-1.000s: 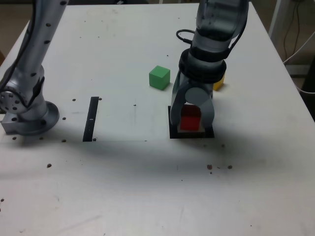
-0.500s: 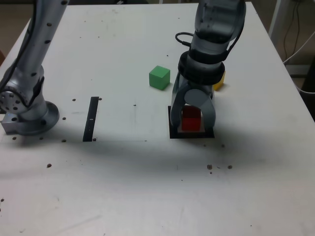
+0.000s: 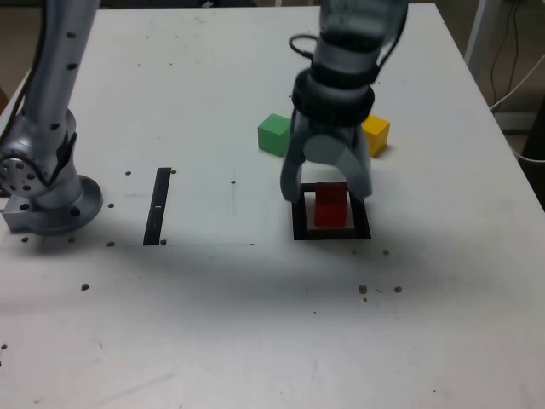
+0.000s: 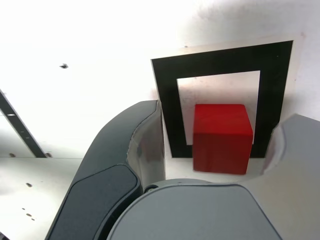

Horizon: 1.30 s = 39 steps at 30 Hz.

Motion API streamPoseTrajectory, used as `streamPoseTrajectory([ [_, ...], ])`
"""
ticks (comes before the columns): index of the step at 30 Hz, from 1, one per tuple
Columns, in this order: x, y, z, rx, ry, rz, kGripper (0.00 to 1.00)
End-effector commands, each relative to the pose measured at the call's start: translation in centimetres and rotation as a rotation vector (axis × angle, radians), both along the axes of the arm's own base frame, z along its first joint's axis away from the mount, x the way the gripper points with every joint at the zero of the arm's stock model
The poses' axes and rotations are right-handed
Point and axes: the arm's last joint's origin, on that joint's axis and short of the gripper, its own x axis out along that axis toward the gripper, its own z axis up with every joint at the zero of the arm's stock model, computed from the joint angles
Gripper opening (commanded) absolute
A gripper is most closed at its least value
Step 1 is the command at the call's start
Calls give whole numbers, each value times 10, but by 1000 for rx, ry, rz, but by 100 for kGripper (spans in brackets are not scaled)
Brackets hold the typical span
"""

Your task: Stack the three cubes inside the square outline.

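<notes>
A white table [image 3: 213, 324], speckled with small dark marks, fills the exterior view, with a narrow black strip [image 3: 158, 205] lying flat near the arm's grey base [image 3: 51, 204]. Taking the square outline [image 3: 298, 223] as the centre of a clock face in that view, the green cube [image 3: 274, 135] sits at about eleven o'clock and the yellow cube [image 3: 375, 135] at about one o'clock, both well apart from the frame and from each other, each resting on the table.

The red cube [image 3: 331, 205] stands on the table within the square outline [image 4: 167, 100]; in the wrist view the red cube [image 4: 222, 137] sits toward one side of the white centre, with its lower edges all inside the black border, though not squarely centred. Nothing else is inside the frame, and no cube is on top of the red one.

The gripper [image 3: 328, 189] hangs just above the red cube, jaws spread wide to either side of it, with clear gaps between the fingers [image 4: 145, 145] and the cube's faces. It holds nothing.

By my reading, the first placement is done and withdrawing is the step in hand. This calls for lifting straight up clear of the red cube without brushing it, then travelling to one of the two remaining cubes, aligning the jaws across its flat faces, and bringing it back to sit squarely on the red one.
</notes>
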Motion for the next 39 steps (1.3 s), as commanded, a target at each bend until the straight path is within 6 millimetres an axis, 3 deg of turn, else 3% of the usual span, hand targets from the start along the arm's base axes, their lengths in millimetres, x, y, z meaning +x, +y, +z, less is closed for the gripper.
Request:
streamPoseTrajectory([
  [1, -7, 4, 12, 11, -11, 10, 92],
  [11, -5, 23, 31, 39, -12, -4, 92],
  [21, 29, 52, 30, 32, -10, -52, 92],
  [30, 59, 93, 21, 34, -9, -79, 92],
  [39, 73, 140, 16, 43, -19, -78, 92],
])
